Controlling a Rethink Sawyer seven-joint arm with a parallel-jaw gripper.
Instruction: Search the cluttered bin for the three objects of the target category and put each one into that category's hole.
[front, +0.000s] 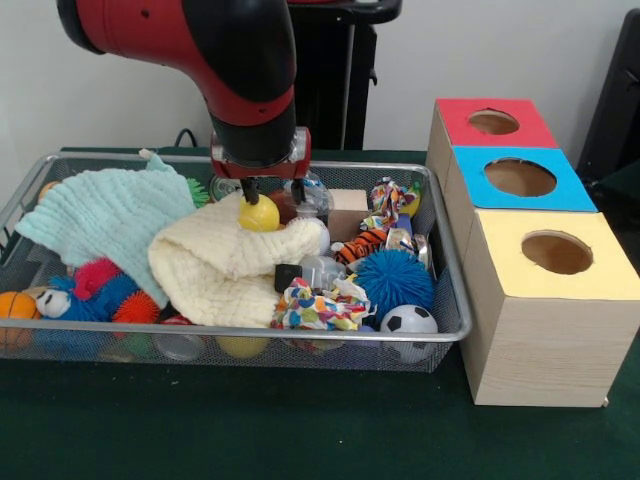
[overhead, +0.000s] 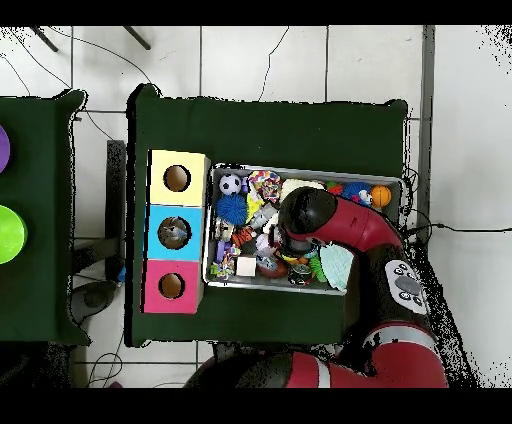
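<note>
Yellow plastic ball (front: 259, 214): sitting on the cream knitted cloth (front: 225, 268) in the wire mesh bin (front: 452, 262).
Gripper (front: 271, 192): hanging over it — open, not holding it.
Surface: dark green tabletop (front: 300, 420) bearing three wooden boxes (front: 540, 330).
Room: white tiled floor (overhead: 260, 60) showing — cables trailing.

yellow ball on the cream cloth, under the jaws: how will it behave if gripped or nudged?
The yellow ball is smooth and round, so it would probably roll off at a nudge. It sits high on the soft, folded cream cloth, which likely gives under pressure and lets it sink or shift. The gripper stands right above it; its glossy surface may slip between the jaws.
</note>
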